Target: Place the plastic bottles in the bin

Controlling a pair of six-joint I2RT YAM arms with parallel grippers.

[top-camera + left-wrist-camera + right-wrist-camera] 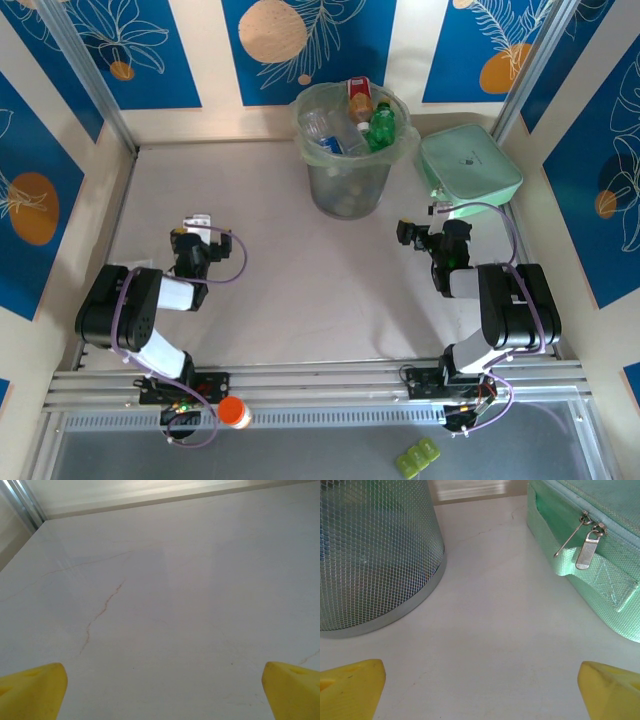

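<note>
Table of pale, faintly veined stone [300,260] takes up most of what we see, walled in by blue panels printed with leaves. At its far edge, about the middle, stands the tall round grey-green mesh bin lined with a thin clear bag [348,190]. Just to the right of it, apart from it, lies a flat mint-green rounded-square zip case [470,165]. The black-and-white left arm [130,310] is folded low on the near left. The right arm [510,305] is on the near right and reaches towards the gap between bin and case. We can make out several small plastic bottles [360,125] sitting in the top of the bin: a green one, one with a red label and a clear one with a blue label, with more dimly visible through the mesh wall. The yellow left fingers [35,690] stand wide apart over bare table, holding nothing. The yellow right fingers [350,685] are likewise spread wide and empty, with the base of the bin ahead to their left and the two metal zip pulls [587,547] of the case ahead to their right.
</note>
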